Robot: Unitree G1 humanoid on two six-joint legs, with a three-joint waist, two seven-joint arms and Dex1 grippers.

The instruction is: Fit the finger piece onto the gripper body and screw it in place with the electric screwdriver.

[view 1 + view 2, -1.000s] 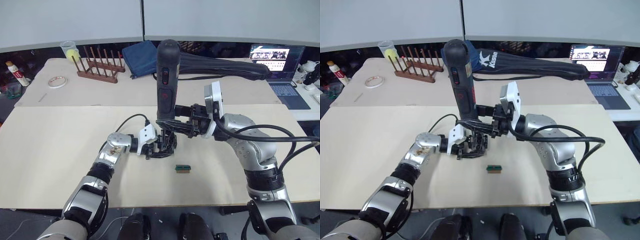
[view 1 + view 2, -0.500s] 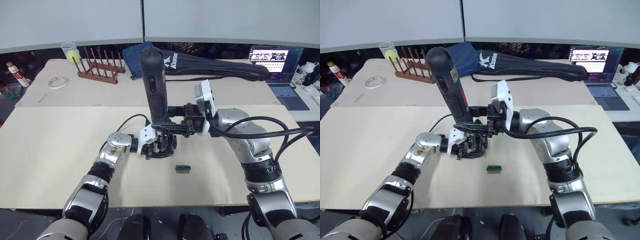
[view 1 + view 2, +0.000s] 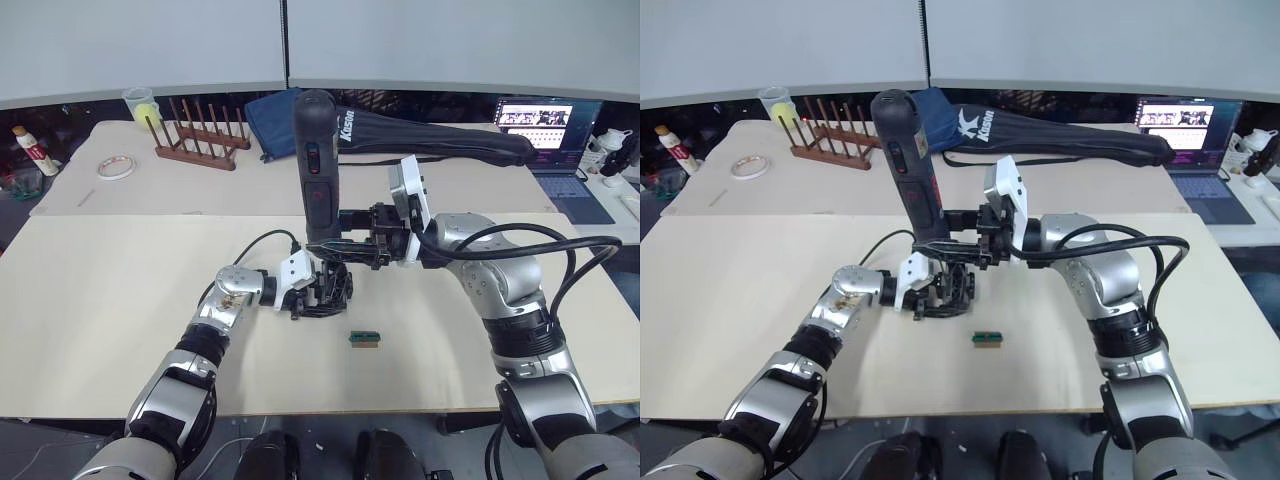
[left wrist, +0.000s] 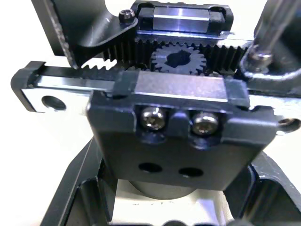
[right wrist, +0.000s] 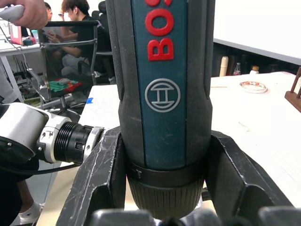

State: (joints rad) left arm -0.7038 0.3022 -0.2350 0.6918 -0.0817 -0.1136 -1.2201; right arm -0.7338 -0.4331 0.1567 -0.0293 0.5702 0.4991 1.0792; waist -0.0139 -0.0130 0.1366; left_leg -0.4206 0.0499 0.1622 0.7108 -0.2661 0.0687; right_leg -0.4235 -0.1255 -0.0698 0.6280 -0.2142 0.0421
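Observation:
The electric screwdriver (image 3: 315,170) stands almost upright over the middle of the near table, leaning slightly left. My right gripper (image 3: 345,250) is shut on its lower end, its fingers (image 5: 101,174) clamped either side of the barrel (image 5: 162,94). Directly below, the gripper body (image 3: 335,285) rests on the table with my left gripper (image 3: 308,295) shut on it. In the left wrist view its gear, toothed racks and a black block with two screws (image 4: 174,136) show close up. The metal bit (image 4: 273,23) comes down to a screw at one corner. I cannot tell the finger piece apart from the body.
A small green block (image 3: 364,339) lies on the table just in front of the gripper body. On the far table are a wooden rack (image 3: 197,135), a tape roll (image 3: 113,168), a blue cloth (image 3: 270,115), a long black bag (image 3: 430,135) and a laptop (image 3: 545,125).
My right arm has kept the screwdriver over the gripper body. It leaned left half a second ago and now stands straighter. The left gripper and the body have stayed put.

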